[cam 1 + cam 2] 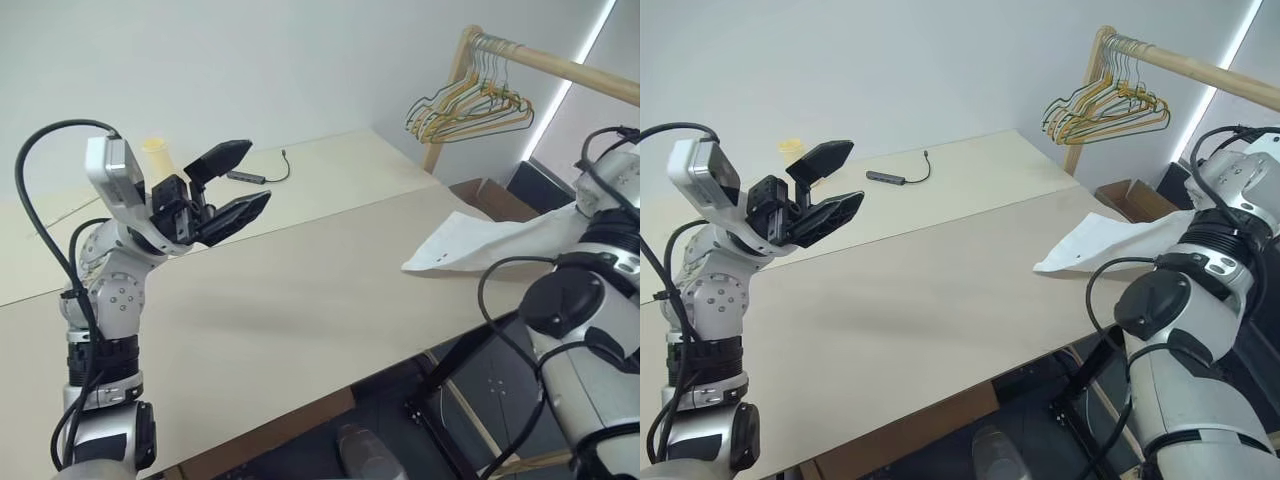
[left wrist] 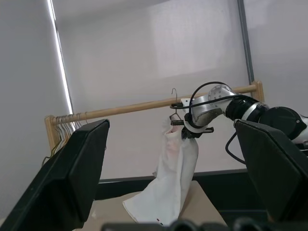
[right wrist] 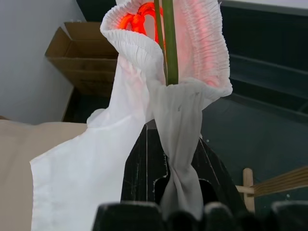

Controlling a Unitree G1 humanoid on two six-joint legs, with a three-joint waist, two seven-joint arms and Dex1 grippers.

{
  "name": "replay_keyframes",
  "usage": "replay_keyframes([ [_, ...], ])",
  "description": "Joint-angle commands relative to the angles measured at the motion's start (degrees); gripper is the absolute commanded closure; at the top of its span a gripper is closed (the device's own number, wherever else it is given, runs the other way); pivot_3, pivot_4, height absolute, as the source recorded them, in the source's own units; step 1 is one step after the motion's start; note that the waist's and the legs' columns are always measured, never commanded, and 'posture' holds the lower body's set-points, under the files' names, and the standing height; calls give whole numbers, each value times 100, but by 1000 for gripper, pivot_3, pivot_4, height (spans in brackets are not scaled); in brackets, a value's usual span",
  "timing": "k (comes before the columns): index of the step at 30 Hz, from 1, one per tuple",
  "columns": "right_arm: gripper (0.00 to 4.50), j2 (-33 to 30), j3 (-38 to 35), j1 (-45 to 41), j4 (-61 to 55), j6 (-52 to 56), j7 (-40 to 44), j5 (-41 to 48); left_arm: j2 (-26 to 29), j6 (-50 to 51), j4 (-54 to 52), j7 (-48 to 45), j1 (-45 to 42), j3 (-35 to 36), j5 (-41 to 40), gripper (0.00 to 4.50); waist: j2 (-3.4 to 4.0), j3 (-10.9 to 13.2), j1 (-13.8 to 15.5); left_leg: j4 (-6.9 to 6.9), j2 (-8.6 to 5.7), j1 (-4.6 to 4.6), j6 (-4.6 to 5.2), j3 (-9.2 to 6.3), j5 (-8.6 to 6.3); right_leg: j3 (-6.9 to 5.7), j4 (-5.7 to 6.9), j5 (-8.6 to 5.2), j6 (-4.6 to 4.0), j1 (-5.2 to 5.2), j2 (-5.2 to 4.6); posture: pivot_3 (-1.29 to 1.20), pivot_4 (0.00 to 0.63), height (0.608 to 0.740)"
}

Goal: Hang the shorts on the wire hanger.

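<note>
1. Left gripper (image 1: 232, 185): raised above the table (image 1: 300, 300) with its two black fingers spread wide and nothing between them. It takes no part in the work at this moment.

2. Right gripper (image 2: 185, 134): lifted beyond the table's far right corner, close under the wooden rail (image 2: 144, 105). Its fingers are pressed together on a twisted fold of the shorts (image 3: 144, 144), which the right wrist view shows running down between them.

3. Shorts: the gathered waistband sits just ahead of the right gripper's fingertips, puckered open. From the grip the white cloth hangs down and trails back, its lower end lying on the table corner nearest that hand.

4. Wire hanger (image 2: 174, 103): directly above the right gripper. Its small hook stands at the rail, though whether it actually bears on the rail cannot be told. A thin wire passes through the open waistband in the right wrist view, so the shorts appear to be partly threaded onto it.

5. Coloured hangers (image 1: 470, 105): bunched at the rail's end post, well away from the right gripper.

6. Cardboard box (image 3: 82, 53): on the floor beyond the table, below and past the hanging cloth.

7. Progress, as a judgement: late stage. The shorts are lifted and meeting the hanger; what remains is seating the waistband securely, releasing, and clearing the trailing cloth from the table.
</note>
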Motion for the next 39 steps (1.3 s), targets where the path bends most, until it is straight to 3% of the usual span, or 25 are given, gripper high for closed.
replay_keyframes([
  [1, 4499, -274, -265, -373, 380, -73, -113, 441, 81, 6, -93, -47, -144, -12, 7, 0, -1, 0, -8, 0, 0, 1, 0, 1, 0, 1, -1, -1, 1, 1, 0, -308, 0, 740],
  [8, 4499, -476, -336, -325, 1061, -204, -354, 847, 73, 6, -28, -83, -195, -32, 4, 0, -6, 4, -112, -6, 1, 45, 10, 16, -6, 15, -13, -23, 37, 42, 3, -312, 0, 740],
  [19, 4499, -702, 279, -167, 1527, -570, -153, 951, 78, -5, -61, -85, -159, -21, 11, 0, -7, 4, -115, -24, 1, 50, 22, 34, -13, 35, -83, -6, 62, 51, 3, -298, 0, 740],
  [32, 43, -755, 1172, -55, 1253, -829, -217, 682, 49, -16, -146, -81, -89, 9, -54, 0, -7, 4, -111, -42, 1, 51, 26, 43, -16, 46, -85, -7, 64, 50, 4, -286, 0, 740],
  [39, 14, -639, 2280, 170, -7, -1367, -351, -137, 24, -48, -188, -73, -25, 25, -64, 0, -1, 8, -107, -44, 1, 50, 26, 45, -16, 49, -82, -7, 64, 46, 4, -286, 0, 740],
])
